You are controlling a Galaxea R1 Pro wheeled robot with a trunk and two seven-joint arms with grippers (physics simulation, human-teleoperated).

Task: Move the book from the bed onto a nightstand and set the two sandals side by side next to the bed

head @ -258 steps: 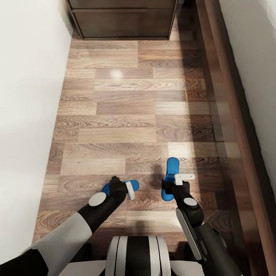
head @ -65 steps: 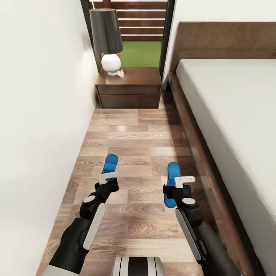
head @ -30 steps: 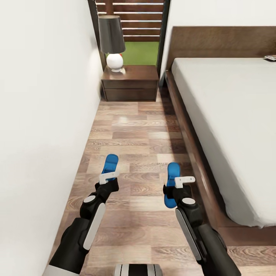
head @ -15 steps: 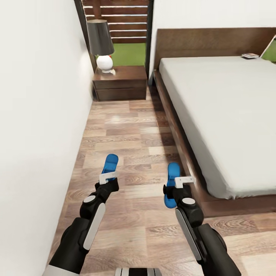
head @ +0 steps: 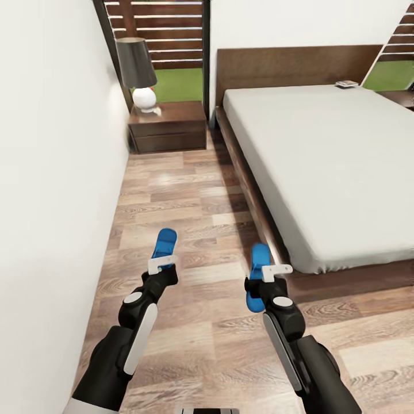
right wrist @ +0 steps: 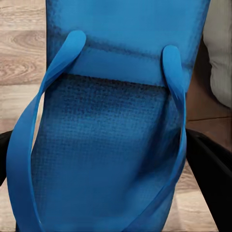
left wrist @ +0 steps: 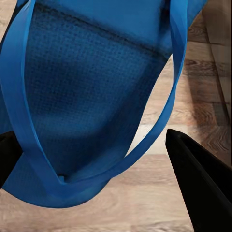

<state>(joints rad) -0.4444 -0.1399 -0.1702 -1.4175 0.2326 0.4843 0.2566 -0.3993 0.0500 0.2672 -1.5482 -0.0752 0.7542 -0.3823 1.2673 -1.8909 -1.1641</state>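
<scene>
Wood-plank floor (head: 190,195) runs between a white wall (head: 52,172) and the bed (head: 322,167), while the left gripper (head: 161,265) and right gripper (head: 270,270) each hold a blue sandal (head: 165,242) with fingers wide apart, (head: 257,270), with the nightstand (head: 168,126) and lamp (head: 138,72) at eleven o'clock and the book (head: 347,84) at one.

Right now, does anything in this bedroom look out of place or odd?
Yes. The two blue sandals are off the floor: the left gripper holds one sandal and the right gripper holds the other sandal. A small book also lies at the far corner of the bed, by the headboard.
</scene>
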